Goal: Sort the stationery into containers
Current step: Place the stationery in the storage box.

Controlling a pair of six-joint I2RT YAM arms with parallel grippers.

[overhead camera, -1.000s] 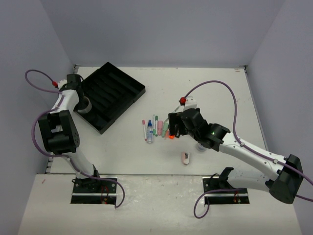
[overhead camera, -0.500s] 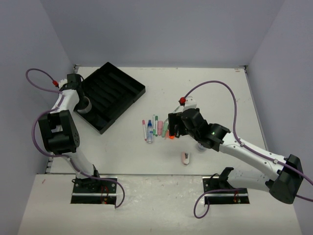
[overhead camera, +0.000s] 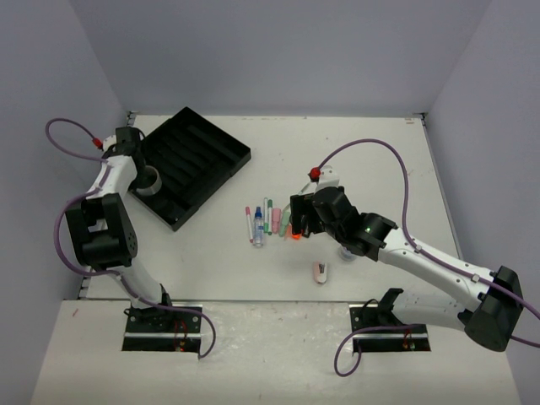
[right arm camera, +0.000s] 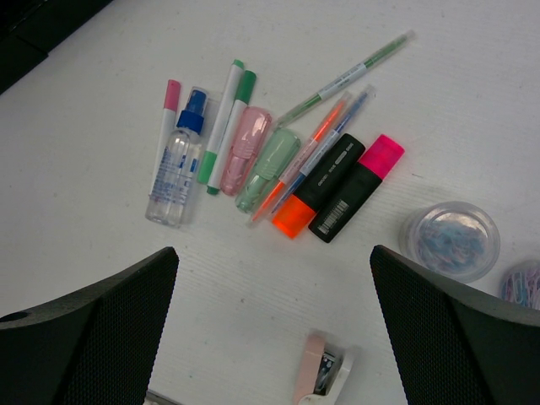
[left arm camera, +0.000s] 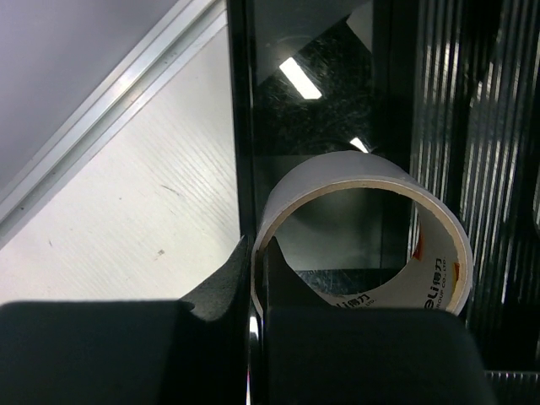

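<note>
Tape ring pinched by its wall in closed left jaws, just inside tray outer wall, end compartment beneath. Pens well apart from tray, under right jaws, which are wide open and empty.

Tape ring tilted over tray; pens clustered

White matte surface, rectangular; fine parallel grain shows close up. Three plain walls, pale lilac-grey, enclose it: back wall, left wall, right wall, each meeting surface at its edge. Aluminium edge strip runs along surface border below left wall. Off-white board, slightly warmer tone, abuts surface along near edge. Light even, diffuse, from above; shadows soft and short.
</note>
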